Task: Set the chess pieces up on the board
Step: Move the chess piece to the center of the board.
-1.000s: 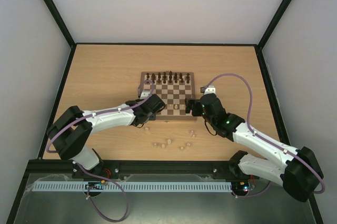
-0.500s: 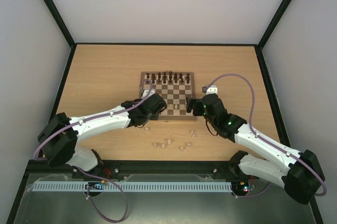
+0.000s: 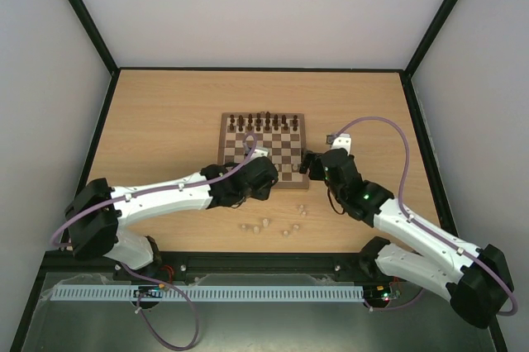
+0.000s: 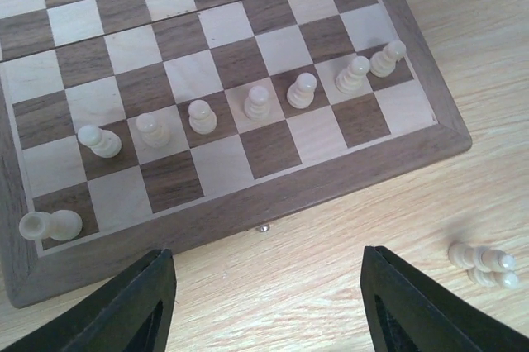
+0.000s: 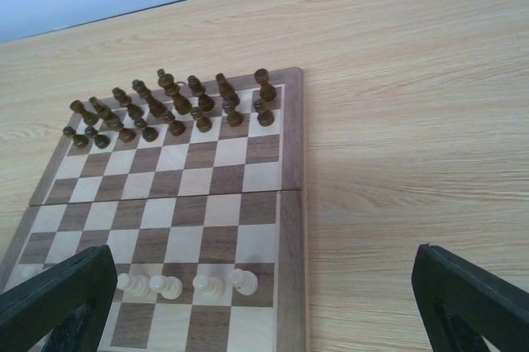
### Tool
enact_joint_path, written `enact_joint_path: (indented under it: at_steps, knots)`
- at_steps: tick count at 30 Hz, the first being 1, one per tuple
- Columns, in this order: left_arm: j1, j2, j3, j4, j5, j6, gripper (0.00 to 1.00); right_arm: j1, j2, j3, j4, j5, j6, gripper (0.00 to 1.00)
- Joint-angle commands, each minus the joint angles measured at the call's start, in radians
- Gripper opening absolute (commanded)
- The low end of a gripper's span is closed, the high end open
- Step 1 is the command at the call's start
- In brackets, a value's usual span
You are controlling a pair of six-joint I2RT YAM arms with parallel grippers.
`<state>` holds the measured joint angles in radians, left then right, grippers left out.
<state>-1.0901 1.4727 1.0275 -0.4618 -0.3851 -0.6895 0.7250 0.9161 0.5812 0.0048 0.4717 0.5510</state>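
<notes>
Rounded cream pieces [image 4: 258,102] line the checkered wooden board [image 4: 331,183] — all standing upright.

board [image 3: 285,144] near-left corner behind left arm [image 3: 165,193], loose pcs [image 3: 265,223] too tiny

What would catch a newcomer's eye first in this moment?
The board mid-table, with dark pieces filling its far two rows and a row of pale pawns near its front. One pale piece stands upright on a near corner square, and more pale pieces sit loose on the table in front.
</notes>
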Motion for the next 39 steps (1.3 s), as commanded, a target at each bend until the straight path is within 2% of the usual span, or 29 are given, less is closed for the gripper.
enact_joint_path:
  at_steps: [1, 11, 16, 30, 39]
  knots:
    - [-0.031, 0.011, 0.017, 0.005, 0.037, 0.033, 0.66, -0.003, -0.030, 0.019, -0.053, 0.099, 0.030, 0.99]
    - [-0.077, 0.075, 0.055, 0.059, 0.141, 0.079, 0.69, -0.003, -0.094, 0.006, -0.091, 0.193, 0.061, 0.99]
    - [-0.081, 0.149, 0.095, 0.056, 0.148, 0.071, 0.69, -0.003, -0.104, 0.013, -0.099, 0.185, 0.067, 0.99]
    - [-0.120, 0.195, 0.156, 0.069, 0.196, 0.083, 0.69, -0.003, -0.159, 0.006, -0.119, 0.219, 0.076, 0.98]
    - [-0.133, 0.281, 0.205, 0.058, 0.216, 0.096, 0.67, -0.005, -0.160, 0.006, -0.120, 0.223, 0.076, 0.99]
